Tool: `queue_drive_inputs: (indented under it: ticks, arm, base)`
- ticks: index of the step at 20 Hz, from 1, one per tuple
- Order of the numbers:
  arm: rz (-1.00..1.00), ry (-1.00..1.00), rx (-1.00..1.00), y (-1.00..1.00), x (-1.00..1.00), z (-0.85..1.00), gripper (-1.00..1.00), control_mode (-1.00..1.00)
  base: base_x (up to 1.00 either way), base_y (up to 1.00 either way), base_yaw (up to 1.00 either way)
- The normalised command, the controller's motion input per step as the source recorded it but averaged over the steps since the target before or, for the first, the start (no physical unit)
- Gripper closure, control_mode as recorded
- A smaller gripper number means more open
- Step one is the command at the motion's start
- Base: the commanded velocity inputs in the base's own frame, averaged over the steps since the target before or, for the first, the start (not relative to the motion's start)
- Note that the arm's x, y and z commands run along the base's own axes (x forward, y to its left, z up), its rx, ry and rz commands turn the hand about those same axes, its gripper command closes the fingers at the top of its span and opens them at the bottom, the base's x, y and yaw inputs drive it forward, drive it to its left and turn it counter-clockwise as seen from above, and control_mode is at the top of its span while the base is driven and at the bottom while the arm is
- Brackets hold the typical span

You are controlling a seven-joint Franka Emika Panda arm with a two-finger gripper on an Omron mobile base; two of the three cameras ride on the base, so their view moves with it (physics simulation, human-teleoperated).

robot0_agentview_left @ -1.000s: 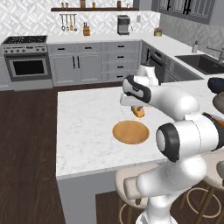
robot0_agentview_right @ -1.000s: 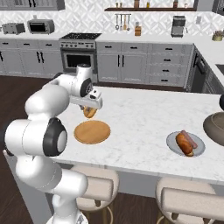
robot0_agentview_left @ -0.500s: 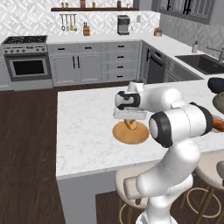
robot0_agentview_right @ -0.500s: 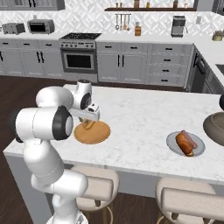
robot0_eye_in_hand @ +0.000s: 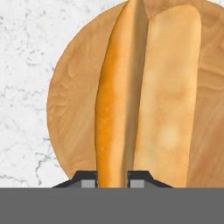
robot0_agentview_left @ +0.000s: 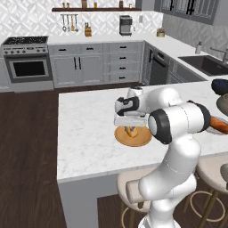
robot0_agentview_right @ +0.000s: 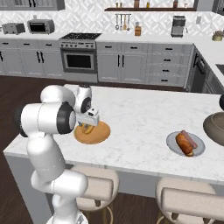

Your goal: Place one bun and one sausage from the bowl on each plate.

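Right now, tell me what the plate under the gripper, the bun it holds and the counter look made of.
Plate: apparently wood, matte, orange-tan with visible grain. Bun: bread, looks soft, with an orange-brown crust and a paler side. Counter: looks like white marble or similar stone, with grey veining.

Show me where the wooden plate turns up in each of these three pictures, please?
Left base view: the wooden plate lies at the picture's centre, on the marble counter, under the gripper.
Right base view: the plate lies left of centre, beside the white arm.
Hand view: the plate spreads behind the bun held in the gripper.
Shared landmark: the bun above that plate.
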Motion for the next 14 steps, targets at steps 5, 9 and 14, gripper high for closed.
queue_drive_inputs:
  ticks: [5,9,14]
  arm:
    - [0.00,-0.01,0.00,0.13,0.00,-0.32,-1.00,-1.00]
    - [0.00,-0.02,0.00,0.03,0.00,-0.02,-1.00,-1.00]
    - [0.00,-0.02,0.00,0.01,-0.02,0.01,-1.00,-1.00]
  base:
    - [0.00,0.00,0.00]
    - [0.00,0.00,0.00]
    - [0.00,0.00,0.00]
